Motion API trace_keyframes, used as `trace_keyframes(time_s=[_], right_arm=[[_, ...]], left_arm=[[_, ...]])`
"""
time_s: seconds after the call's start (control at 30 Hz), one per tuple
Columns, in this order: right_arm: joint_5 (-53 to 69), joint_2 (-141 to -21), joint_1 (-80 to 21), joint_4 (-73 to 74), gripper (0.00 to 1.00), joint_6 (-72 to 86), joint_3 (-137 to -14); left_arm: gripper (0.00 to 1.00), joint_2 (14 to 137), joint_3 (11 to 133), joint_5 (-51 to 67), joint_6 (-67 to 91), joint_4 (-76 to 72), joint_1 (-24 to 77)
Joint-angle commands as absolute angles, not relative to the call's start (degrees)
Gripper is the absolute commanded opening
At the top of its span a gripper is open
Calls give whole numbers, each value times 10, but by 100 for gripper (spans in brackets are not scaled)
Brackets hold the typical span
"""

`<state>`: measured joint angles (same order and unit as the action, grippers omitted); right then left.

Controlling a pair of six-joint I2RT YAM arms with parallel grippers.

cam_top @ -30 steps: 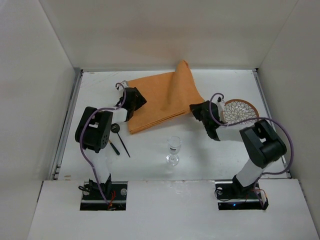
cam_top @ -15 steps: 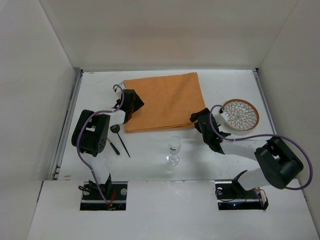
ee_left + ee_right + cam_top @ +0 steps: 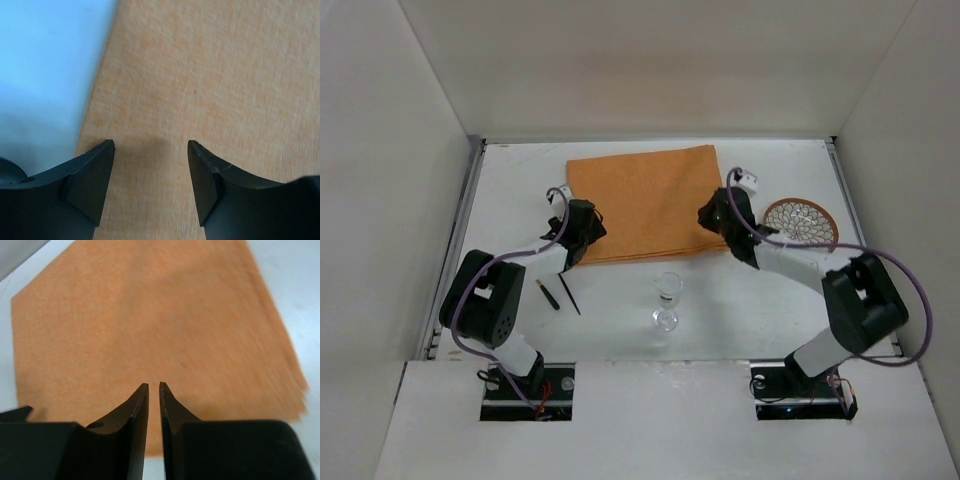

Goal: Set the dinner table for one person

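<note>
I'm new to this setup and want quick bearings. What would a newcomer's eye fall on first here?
The orange placemat, spread flat at the far middle of the white dinner table, is the boldest thing. The left pincer hangs open over its near left corner, and the right pincer, closed, over its near right corner. A clear glass stands upright in front of the mat, with a patterned round plate to the right.

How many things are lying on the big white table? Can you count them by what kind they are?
Orange rectangular cloth placemat: 1
Clear stemmed wine glass: 1
Round brown-rimmed patterned plate: 1
Thin black utensils: 2
Total: 5
</note>
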<state>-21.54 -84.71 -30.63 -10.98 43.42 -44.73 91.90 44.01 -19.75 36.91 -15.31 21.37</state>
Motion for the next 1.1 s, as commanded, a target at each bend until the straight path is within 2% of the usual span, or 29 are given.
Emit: trace_keyframes(time_s=[0.0,0.17,0.3,0.37,0.67,1.07], right_arm=[[-64,-942,-259,-78,21,327,-598],[3,-1132,-219,60,18,310,-839],[6,-1213,-214,134,18,325,-933],[-2,-1225,-204,144,17,344,-933],[17,-1247,-145,168,19,365,-935],[-5,-1219,-137,166,22,359,-905]], left_arm=[[58,879,420,-212,368,-138,233],[54,849,386,-157,410,-139,254],[36,811,357,-148,417,-126,280],[31,787,344,-147,417,-106,291],[33,732,301,-136,436,-42,325],[33,845,316,-149,434,-91,353]])
